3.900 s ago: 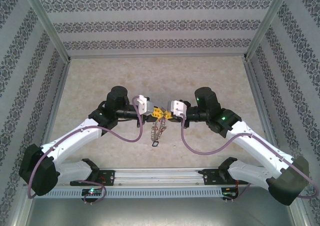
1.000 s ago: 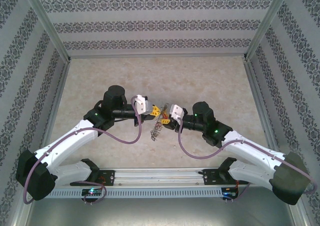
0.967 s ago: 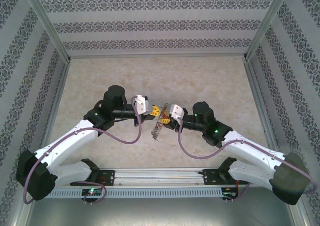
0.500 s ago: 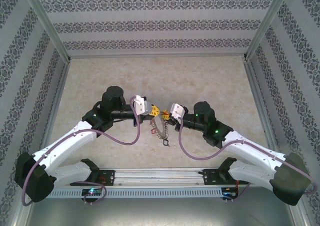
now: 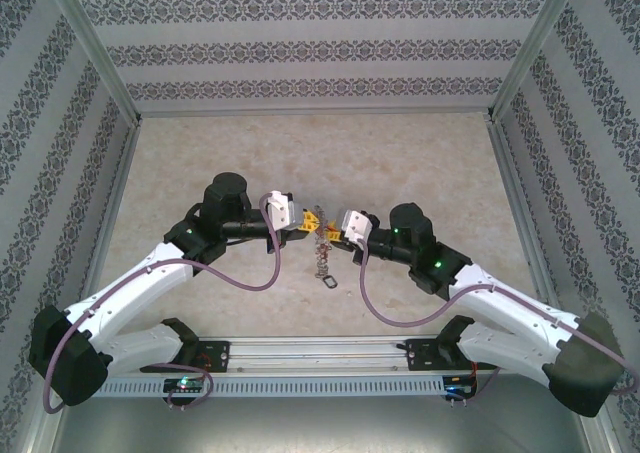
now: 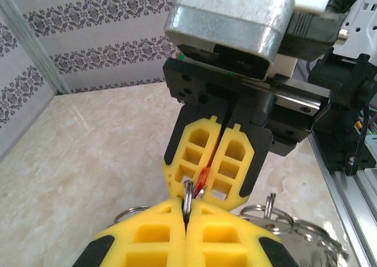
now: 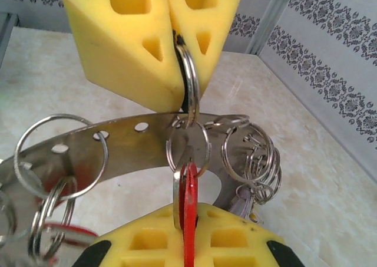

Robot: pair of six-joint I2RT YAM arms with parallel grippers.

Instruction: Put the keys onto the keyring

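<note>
left gripper [image 5: 308,223]: its yellow fingers are pressing shut on a small split ring [image 7: 189,81] and meeting the other gripper nose to nose over the middle of the bench.
right gripper [image 5: 334,235]: it is sitting just at 4 o'clock of the left one, and its fingers are clamping flat on the keys [image 7: 187,209], a silver blade beside a red tag.
keyring [image 7: 135,138]: its flat grey band with punched holes is hanging in the air between the two sets of fingertips. The pinched split ring is meeting its upper edge.
dangling cluster [image 5: 322,263]: more rings and keys are trailing toward 6 o'clock below the grippers. Whether they are touching the surface cannot be told.
bench [image 5: 420,163]: its marbled top is spreading wide toward 9, 12 and 3 o'clock of the grippers.
walls [image 5: 320,53]: patterned panels are closing off the 9, 12 and 3 o'clock edges.
rail [image 5: 320,351]: a metal bar is running along the 6 o'clock edge between the arm bases.
</note>
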